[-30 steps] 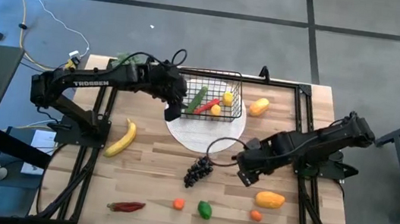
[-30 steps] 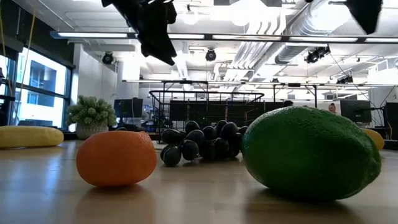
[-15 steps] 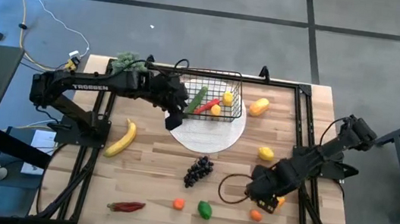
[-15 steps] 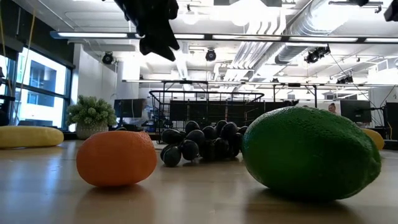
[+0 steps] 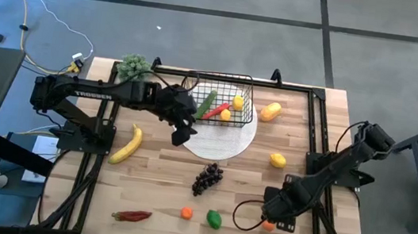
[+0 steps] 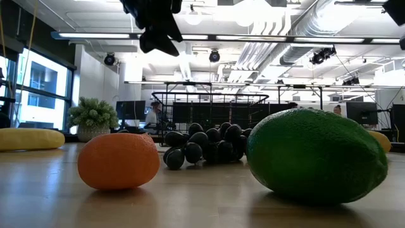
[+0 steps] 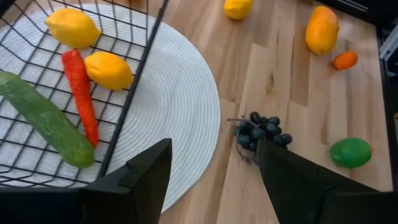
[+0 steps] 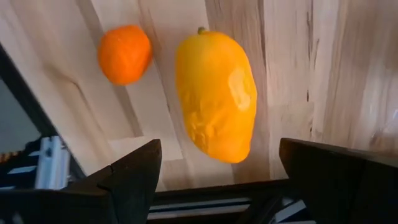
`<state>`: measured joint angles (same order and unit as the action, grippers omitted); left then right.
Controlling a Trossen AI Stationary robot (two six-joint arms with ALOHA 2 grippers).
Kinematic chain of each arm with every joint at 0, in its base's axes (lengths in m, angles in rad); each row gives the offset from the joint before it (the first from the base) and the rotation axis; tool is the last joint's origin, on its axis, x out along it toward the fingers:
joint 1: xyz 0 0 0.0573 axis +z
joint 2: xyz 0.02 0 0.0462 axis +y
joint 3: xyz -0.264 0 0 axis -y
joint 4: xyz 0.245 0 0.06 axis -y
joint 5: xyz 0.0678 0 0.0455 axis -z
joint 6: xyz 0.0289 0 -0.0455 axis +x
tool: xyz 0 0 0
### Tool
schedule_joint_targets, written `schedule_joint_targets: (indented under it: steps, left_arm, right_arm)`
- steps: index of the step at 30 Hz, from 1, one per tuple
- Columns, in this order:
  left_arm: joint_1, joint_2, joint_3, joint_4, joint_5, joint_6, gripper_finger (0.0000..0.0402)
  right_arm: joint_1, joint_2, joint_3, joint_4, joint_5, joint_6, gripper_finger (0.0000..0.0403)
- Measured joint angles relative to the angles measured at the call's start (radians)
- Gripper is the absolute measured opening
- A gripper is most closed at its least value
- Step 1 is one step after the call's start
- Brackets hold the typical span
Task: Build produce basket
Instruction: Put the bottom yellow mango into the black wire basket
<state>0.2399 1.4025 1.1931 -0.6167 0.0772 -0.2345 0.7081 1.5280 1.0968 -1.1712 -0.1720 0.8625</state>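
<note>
The black wire basket (image 5: 221, 98) stands on the round white plate (image 5: 222, 141) and holds a green cucumber (image 7: 43, 118), a red chilli (image 7: 81, 93) and two lemons (image 7: 109, 70). My left gripper (image 5: 183, 134) hangs open and empty over the plate's near left rim, beside the basket. My right gripper (image 8: 217, 168) is open above the orange mango (image 8: 216, 96) at the near right, touching nothing. A small orange (image 8: 124, 53) lies beside the mango. The grape bunch (image 5: 207, 177) lies on the table in front of the plate.
On the table lie a banana (image 5: 127, 143), a red chilli (image 5: 131, 215), a small orange (image 5: 187, 213), a green lime-like fruit (image 5: 214, 219), a lemon (image 5: 277, 160) and a yellow fruit (image 5: 271, 110). A leafy bunch (image 5: 133, 65) stands at the far left corner.
My right gripper has swung from beside the grapes toward the table's near right corner and now stands over the mango. My left gripper has drawn back from the basket's left side toward the near edge, staying open.
</note>
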Motion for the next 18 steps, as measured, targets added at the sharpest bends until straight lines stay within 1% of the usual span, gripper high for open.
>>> schedule_joint_targets:
  steps: [10,18]
  left_arm:
    - [-0.026,0.001,0.000,0.000,-0.012,-0.024,0.0225]
    - [-0.025,0.001,0.000,-0.001,-0.015,-0.024,0.0225]
  right_arm:
    - [0.007,0.000,-0.119,0.103,0.009,-0.003,0.0307]
    - [0.005,0.000,-0.190,0.208,-0.016,0.020,0.0307]
